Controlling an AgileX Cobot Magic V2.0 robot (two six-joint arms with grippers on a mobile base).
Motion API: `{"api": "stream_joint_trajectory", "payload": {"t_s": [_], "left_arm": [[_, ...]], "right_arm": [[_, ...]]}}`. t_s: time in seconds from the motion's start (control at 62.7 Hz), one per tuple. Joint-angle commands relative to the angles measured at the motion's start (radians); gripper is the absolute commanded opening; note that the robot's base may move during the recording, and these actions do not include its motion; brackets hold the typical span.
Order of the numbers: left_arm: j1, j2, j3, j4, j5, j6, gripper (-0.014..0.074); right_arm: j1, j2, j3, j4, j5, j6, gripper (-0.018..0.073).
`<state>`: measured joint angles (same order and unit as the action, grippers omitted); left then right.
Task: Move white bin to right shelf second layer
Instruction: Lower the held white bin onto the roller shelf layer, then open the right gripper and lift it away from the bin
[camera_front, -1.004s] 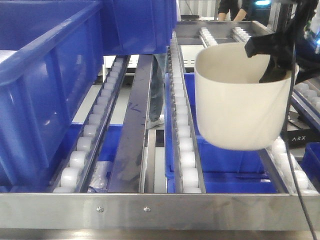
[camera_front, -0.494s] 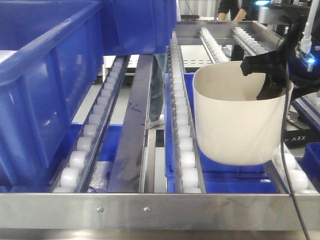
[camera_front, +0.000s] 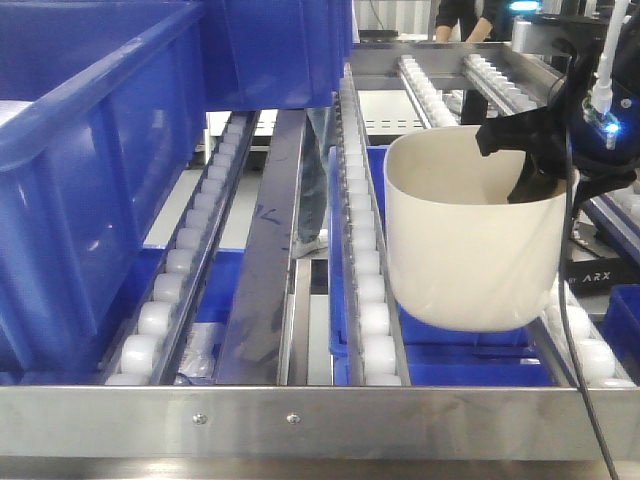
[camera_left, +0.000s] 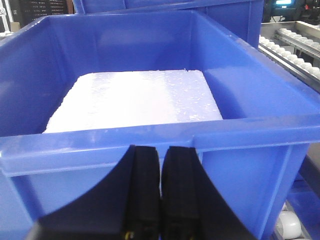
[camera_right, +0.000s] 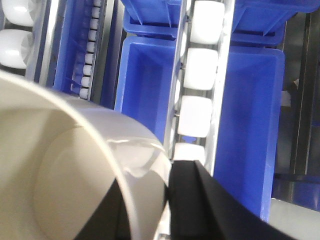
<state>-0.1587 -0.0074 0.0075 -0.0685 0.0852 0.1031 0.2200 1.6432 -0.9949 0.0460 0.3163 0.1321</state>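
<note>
The white bin (camera_front: 470, 250) hangs upright over the right lane of the right shelf second layer, between two tracks of white rollers (camera_front: 365, 290) behind the steel front rail (camera_front: 300, 420). Whether its base touches the rollers cannot be told. My right gripper (camera_front: 535, 170) is shut on the bin's far right rim. In the right wrist view the white bin (camera_right: 65, 170) fills the left, and the right gripper (camera_right: 150, 200) has one finger inside the wall and one outside. My left gripper (camera_left: 161, 165) is shut and holds nothing, just in front of a blue crate (camera_left: 150, 132).
A large blue crate (camera_front: 90, 170) stands on the left tracks, with a white slab (camera_left: 135, 97) lying inside it. More blue crates (camera_front: 470, 360) sit on the level below. A black cable (camera_front: 575, 330) hangs past the bin. A person (camera_front: 465, 15) stands at the back.
The right gripper has lowered the white bin toward the roller tracks and shifted it slightly left. The lowering has slowed over the last half second.
</note>
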Motion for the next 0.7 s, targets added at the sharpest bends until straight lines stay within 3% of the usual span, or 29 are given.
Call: {"api": "stream_joint_trajectory", "payload": {"t_s": [0.0, 0.175, 0.43, 0.685], "left_arm": [[-0.001, -0.014, 0.037, -0.005, -0.085, -0.004, 0.0085], [-0.001, -0.014, 0.037, -0.005, -0.085, -0.004, 0.0085], [-0.001, -0.014, 0.037, -0.005, -0.085, -0.004, 0.0085], [-0.001, -0.014, 0.037, -0.005, -0.085, -0.004, 0.0085]], "right_arm": [[0.0, -0.027, -0.028, 0.001, -0.059, -0.003, 0.0057], [0.0, -0.03, -0.028, 0.002, -0.059, -0.003, 0.0077], [0.0, -0.087, -0.028, 0.002, -0.079, -0.003, 0.0383], [-0.001, -0.191, -0.028, 0.002, -0.077, -0.003, 0.0393]]}}
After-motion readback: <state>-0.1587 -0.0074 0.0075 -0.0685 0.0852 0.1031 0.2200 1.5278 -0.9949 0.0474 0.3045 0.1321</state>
